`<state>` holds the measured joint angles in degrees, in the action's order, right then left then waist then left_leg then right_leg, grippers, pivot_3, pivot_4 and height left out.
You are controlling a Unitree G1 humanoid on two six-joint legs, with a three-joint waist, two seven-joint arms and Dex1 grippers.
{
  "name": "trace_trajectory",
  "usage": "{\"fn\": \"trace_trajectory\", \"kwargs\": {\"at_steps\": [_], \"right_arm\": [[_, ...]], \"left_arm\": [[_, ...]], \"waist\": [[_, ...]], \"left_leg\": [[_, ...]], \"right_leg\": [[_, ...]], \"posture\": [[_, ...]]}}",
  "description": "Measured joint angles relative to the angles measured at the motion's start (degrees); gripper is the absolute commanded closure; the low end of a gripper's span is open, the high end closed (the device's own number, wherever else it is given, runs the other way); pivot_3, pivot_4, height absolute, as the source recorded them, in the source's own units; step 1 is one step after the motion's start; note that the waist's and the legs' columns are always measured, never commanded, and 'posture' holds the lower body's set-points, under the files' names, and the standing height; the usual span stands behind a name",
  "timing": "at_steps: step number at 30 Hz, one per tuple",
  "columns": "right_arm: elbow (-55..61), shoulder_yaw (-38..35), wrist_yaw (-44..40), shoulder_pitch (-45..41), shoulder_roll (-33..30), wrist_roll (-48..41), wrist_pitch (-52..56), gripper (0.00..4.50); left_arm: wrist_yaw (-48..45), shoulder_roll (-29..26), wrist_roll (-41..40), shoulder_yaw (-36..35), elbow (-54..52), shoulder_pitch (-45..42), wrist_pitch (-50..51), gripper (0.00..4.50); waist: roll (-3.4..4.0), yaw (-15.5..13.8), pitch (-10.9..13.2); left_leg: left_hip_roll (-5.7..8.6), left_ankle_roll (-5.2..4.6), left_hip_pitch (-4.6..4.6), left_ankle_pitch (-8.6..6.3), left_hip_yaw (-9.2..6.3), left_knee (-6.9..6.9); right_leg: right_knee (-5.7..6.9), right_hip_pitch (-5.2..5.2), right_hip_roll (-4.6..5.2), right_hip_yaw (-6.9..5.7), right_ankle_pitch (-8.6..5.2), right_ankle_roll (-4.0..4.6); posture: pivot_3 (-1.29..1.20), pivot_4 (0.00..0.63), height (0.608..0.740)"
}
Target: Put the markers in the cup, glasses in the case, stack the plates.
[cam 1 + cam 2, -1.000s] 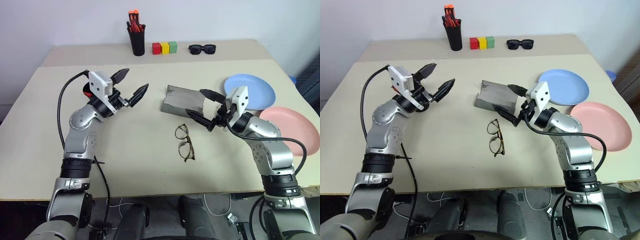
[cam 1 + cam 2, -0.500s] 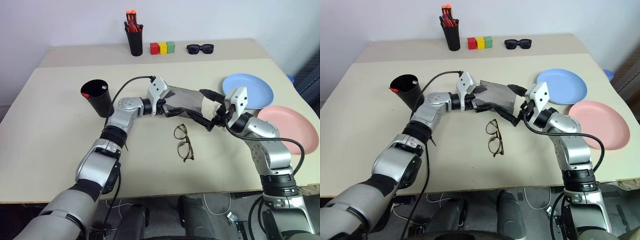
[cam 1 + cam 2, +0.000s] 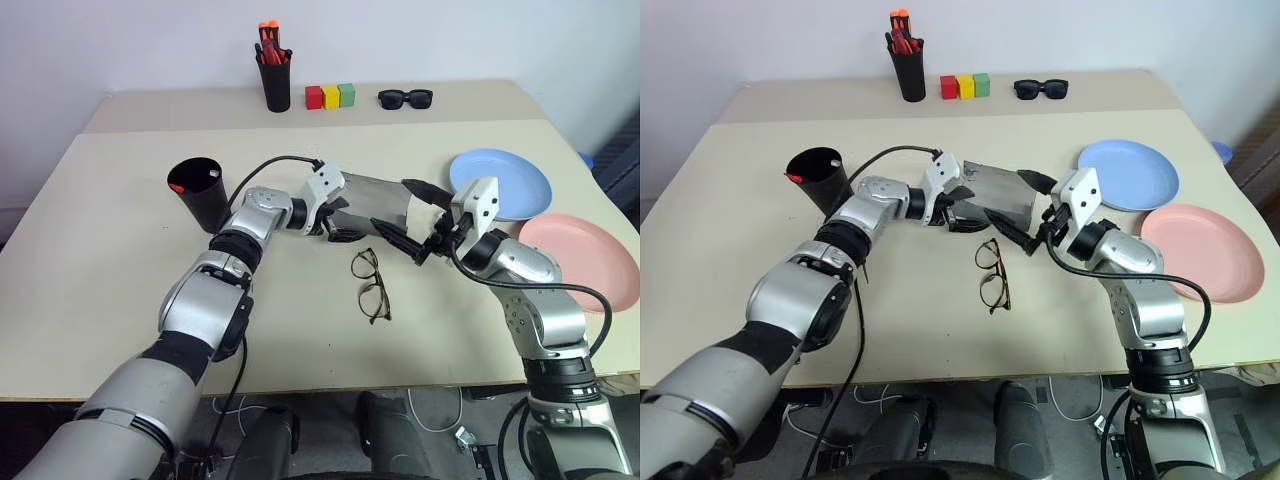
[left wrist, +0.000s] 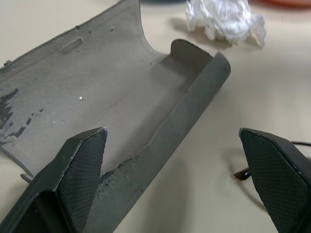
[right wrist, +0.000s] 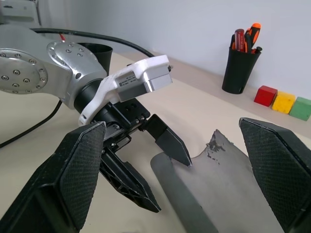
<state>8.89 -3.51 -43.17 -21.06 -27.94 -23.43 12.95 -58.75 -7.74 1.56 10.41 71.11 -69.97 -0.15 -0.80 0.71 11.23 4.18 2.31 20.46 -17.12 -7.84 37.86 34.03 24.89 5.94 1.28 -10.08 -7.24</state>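
The grey case (image 3: pixel 378 198) lies open mid-table with its flap laid back. My left gripper (image 3: pixel 350 222) is at its left end, open, and the case's front wall (image 4: pixel 160 145) lies between its fingers. Across the case's right end my right gripper (image 3: pixel 392 206) stands wide open. In front of the case the wire-framed glasses (image 3: pixel 364 265) lie flat on the table. The black cup (image 3: pixel 200 195) stands upright to the left, a red marker end (image 3: pixel 177 187) showing at its rim. The blue plate (image 3: pixel 522 178) and the pink plate (image 3: pixel 592 255) lie side by side at the right.
On the back table stand a black pen holder (image 3: pixel 273 82) of red- and orange-handled screwdrivers, coloured blocks (image 3: pixel 330 96) and black sunglasses (image 3: pixel 405 98). A crumpled white wad (image 4: pixel 223 19) lies by the case's right end. The pink plate sits near the table's right edge.
My left arm swung from over the cup across to the case's left end and dipped, uncovering the cup. In the last half second it barely moved. The right arm stayed put.
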Motion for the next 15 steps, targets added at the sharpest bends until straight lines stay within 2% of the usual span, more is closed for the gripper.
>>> {"fn": "trace_trajectory", "kwargs": {"at_steps": [5,6,15], "right_arm": [[0.39,-0.01,0.05,0.07,-0.03,-0.06,0.63,0.00],[0.43,-0.01,0.05,0.07,-0.03,-0.06,0.65,0.00],[0.43,0.00,0.02,0.06,-0.03,-0.03,0.69,0.00]], "left_arm": [[-3.04,-0.23,1.26,-0.08,-0.02,-0.16,1.22,4.04],[-3.52,-0.10,1.65,0.02,0.04,-0.13,1.57,4.43],[-5.91,0.26,3.70,0.19,0.10,0.19,3.90,4.48]], "waist": [[0.00,-0.11,0.00],[0.00,-0.12,0.00],[0.00,0.26,0.00]], "left_leg": [[0.00,-0.03,-0.02,-0.02,-0.01,0.05],[0.01,-0.03,-0.01,-0.02,-0.01,0.07],[0.00,-0.08,-0.02,-0.04,-0.01,0.08]], "right_leg": [[0.00,-0.08,0.00,-0.01,0.00,-0.01],[-0.01,-0.08,0.00,-0.01,0.01,-0.03],[0.02,-0.06,-0.01,0.00,0.02,-0.05]], "posture": [[0.00,0.150,0.740],[0.00,0.150,0.740],[0.00,0.150,0.740]]}}
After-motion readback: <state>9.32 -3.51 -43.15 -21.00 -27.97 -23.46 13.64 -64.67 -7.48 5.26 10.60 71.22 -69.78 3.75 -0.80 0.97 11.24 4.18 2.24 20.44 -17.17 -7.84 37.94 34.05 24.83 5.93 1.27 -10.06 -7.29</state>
